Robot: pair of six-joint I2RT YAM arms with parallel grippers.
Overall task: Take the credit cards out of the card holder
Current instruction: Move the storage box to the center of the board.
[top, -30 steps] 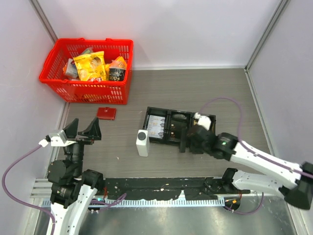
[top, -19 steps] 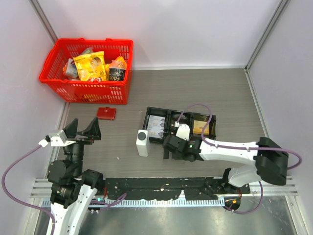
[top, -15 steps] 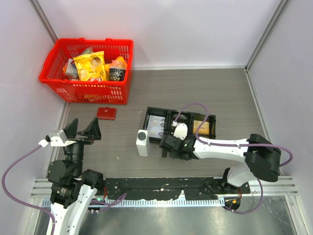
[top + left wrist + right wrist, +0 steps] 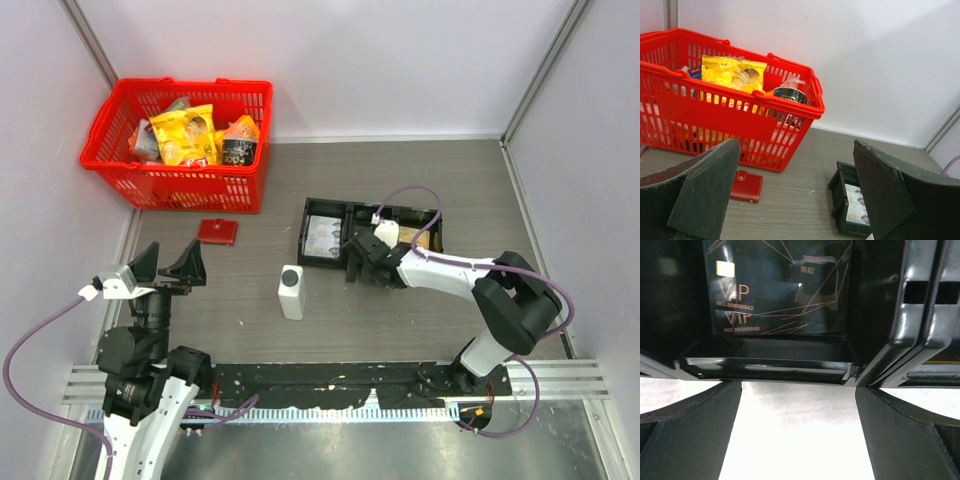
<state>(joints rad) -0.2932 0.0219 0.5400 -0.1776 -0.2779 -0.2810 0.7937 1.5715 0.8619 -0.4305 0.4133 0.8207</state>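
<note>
Begin at your left gripper (image 4: 168, 262): it hangs above the table (image 4: 250, 200) just forward of its own base, its jaws spread wide with nothing between them, and its fingers (image 4: 705, 195) point forward and slightly up. The card holder (image 4: 217, 231) lies ahead of that gripper and a little to its right, near but clear of both fingers; it is flat on the table and folded shut, with its long side running roughly across your line of reach, only slightly skewed. The credit cards cannot be seen, and I judge they are inside the fold. That makes this the arm to use, since a short advance forward and to the right should bring it over the holder. Your right gripper (image 4: 358, 262) is the farther one, with the holder well off to its left. Its jaws are equally wide and empty, and it sits low against the near wall of the black tray (image 4: 765, 365), looking straight into a compartment that holds a dark VIP card (image 4: 775, 290). From the left gripper, the red basket (image 4: 180, 140) stands just beyond the holder with only a narrow strip of table between them; an overshoot would likely meet the basket's near wall, so I would come down onto the holder, not sweep through it.
</note>
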